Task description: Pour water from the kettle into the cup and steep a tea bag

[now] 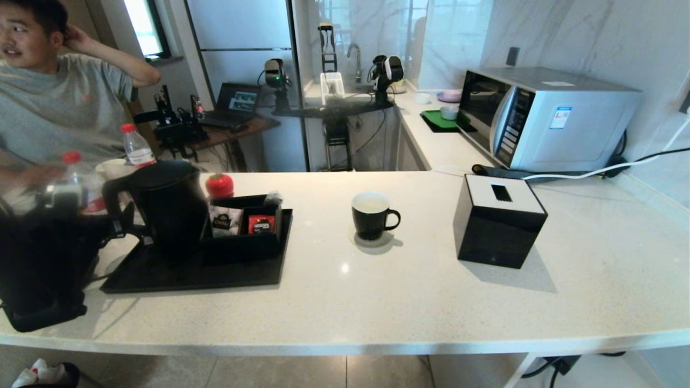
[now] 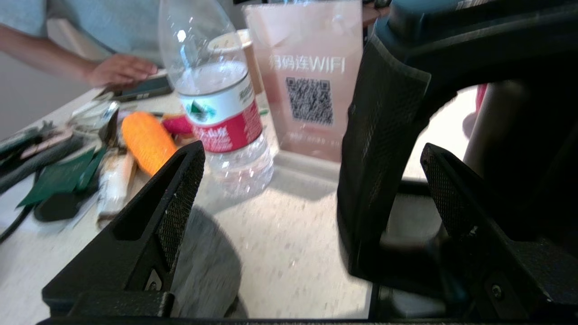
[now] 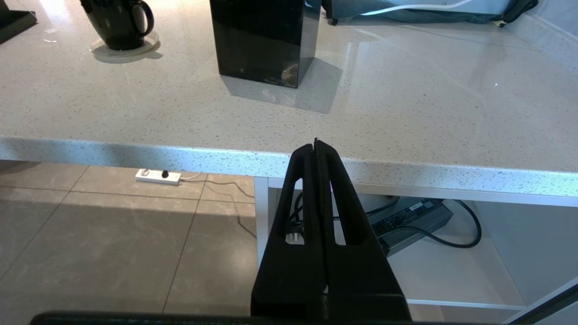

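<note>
Approach step: left gripper (image 2: 311, 176), jaws spread, straddles the kettle (image 1: 170, 207) handle (image 2: 384, 149); next, clench. Mug (image 1: 371, 214) at kettle's three o'clock. Right gripper (image 3: 316, 149) parked, clenched empty.

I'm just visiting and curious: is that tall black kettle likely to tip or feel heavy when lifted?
The kettle is tall for its width, so a high sideways push might tip it. Its big loop handle sits off-centre, so it may swing spout-down. Whether it holds water isn't visible, so its weight is uncertain.

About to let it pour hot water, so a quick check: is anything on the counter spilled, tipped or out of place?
Nothing stands out. The kettle stands upright on the black tray, the cup upright on its coaster, and no spill shows on the counter. The left hand, open, is at the kettle's handle.
</note>
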Robot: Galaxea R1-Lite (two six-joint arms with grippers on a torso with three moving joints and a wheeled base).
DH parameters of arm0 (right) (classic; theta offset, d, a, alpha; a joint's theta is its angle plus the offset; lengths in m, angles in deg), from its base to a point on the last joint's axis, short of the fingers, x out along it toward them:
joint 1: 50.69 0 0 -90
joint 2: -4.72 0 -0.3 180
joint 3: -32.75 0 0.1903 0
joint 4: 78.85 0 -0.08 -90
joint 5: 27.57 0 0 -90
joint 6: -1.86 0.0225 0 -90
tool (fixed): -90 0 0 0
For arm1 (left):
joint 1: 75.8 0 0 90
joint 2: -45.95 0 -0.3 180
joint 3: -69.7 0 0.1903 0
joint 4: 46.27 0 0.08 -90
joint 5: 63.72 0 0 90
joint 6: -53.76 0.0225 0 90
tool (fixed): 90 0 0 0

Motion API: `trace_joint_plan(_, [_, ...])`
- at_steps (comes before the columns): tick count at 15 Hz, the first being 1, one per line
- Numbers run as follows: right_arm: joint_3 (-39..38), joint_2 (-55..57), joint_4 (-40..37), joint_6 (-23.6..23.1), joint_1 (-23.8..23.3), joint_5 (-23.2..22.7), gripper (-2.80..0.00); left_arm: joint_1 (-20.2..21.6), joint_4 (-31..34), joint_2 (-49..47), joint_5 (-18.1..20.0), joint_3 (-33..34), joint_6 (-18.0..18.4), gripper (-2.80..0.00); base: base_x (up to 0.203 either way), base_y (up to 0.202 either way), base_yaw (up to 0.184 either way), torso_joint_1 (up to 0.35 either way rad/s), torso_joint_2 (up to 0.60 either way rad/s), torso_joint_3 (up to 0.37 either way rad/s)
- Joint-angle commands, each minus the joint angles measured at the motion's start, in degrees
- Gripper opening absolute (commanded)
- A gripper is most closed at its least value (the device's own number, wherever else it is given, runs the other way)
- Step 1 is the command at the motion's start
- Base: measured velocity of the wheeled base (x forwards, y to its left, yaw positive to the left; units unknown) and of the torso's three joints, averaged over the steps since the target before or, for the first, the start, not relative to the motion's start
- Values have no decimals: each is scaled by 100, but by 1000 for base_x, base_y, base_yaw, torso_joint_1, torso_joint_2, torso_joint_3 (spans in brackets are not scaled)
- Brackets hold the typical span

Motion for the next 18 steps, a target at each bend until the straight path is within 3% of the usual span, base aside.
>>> trace_joint_plan(1, [0,7,-1,-7,6,-2,-280,-34,-277,-155,-2,-221,3,0,0,0,0,0,0,0])
trace_joint_plan(13, [0,7,-1,1,5,-2,-280,-121,-277,-407,205,-1034,4,0,0,0,0,0,0,0])
trace_joint_plan(18, [0,7,-1,-7,6,-2,-280,-121,-277,-367,205,-1081,3,0,0,0,0,0,0,0])
